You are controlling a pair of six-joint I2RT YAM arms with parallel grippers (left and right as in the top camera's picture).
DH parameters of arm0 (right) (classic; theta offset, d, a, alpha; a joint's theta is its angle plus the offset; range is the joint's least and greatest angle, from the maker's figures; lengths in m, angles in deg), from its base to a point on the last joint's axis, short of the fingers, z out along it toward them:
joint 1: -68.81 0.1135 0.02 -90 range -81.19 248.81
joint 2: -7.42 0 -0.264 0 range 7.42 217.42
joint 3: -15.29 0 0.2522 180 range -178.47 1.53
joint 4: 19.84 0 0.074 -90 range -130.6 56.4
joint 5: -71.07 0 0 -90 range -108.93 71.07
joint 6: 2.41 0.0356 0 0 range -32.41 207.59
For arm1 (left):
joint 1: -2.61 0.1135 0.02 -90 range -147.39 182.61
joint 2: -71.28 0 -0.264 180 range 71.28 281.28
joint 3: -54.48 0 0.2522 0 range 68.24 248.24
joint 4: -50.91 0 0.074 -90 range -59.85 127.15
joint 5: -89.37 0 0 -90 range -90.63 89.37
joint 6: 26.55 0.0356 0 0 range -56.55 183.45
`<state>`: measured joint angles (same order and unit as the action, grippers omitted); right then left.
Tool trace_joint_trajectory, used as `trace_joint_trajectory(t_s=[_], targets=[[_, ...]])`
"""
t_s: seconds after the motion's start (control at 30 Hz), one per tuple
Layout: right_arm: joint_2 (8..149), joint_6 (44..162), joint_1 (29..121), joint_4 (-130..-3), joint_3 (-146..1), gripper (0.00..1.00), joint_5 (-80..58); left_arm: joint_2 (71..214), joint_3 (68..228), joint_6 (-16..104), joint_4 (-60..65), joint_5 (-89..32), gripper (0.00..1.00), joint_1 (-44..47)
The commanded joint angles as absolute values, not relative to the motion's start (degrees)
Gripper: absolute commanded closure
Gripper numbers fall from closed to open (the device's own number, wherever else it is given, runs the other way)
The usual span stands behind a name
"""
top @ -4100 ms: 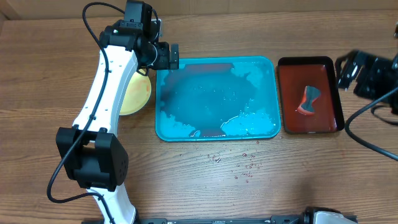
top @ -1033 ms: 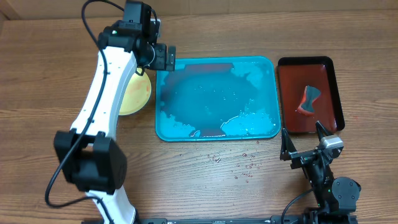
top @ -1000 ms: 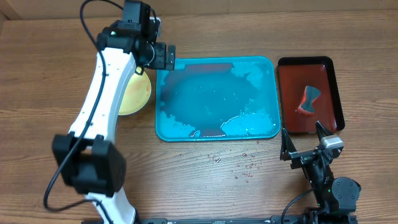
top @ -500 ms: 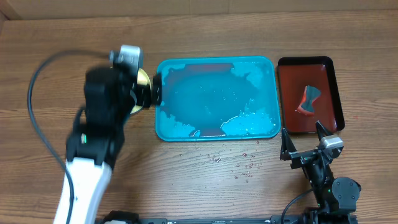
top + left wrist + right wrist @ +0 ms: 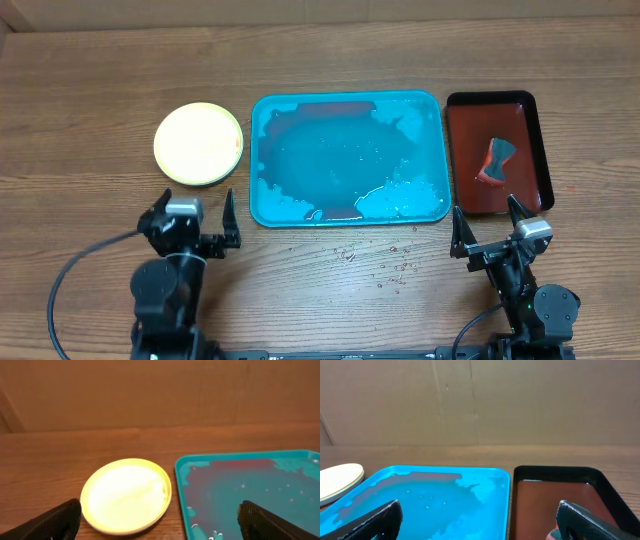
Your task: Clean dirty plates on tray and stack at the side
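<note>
A stack of pale yellow-green plates (image 5: 199, 143) lies on the table left of the teal-blue tray (image 5: 270, 205); only the top plate shows, and it looks clean. The tray holds no plates, only water and a reddish film. In the left wrist view the plates (image 5: 126, 495) sit left of the tray (image 5: 182, 490). My left gripper (image 5: 196, 220) is open and empty near the front edge, in front of the plates; its fingers show in its wrist view (image 5: 160, 522). My right gripper (image 5: 490, 228) is open and empty, in front of the gap between the two trays, and shows in its wrist view (image 5: 480, 520).
A dark red tray with a black rim (image 5: 541, 150) stands right of the teal tray and holds a dark sponge-like piece (image 5: 496, 162). Water drops (image 5: 385, 268) lie on the wood in front of the teal tray. A cardboard wall (image 5: 480, 400) stands behind the table.
My left arm has drawn back from above the plates to the front edge, leaving the plate stack uncovered. The right arm moved from the far right to the front edge earlier and has stayed there.
</note>
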<state>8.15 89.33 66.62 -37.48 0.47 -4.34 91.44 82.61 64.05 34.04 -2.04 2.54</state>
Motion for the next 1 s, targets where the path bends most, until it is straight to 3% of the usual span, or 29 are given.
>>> trace_joint_trajectory(t_s=[0.0,0.3,0.97], targets=[[7.6,89.7,66.9,-37.1,1.1,0.0,-4.7,83.1,76.3,64.8,36.5,-1.7,0.0,4.0],[7.6,89.7,66.9,-37.1,1.1,0.0,-4.7,71.6,68.4,68.3,37.0,-1.8,0.0,4.7],[7.6,89.7,66.9,-37.1,1.1,0.0,-4.7,71.5,68.5,68.8,32.7,-1.7,0.0,5.1]])
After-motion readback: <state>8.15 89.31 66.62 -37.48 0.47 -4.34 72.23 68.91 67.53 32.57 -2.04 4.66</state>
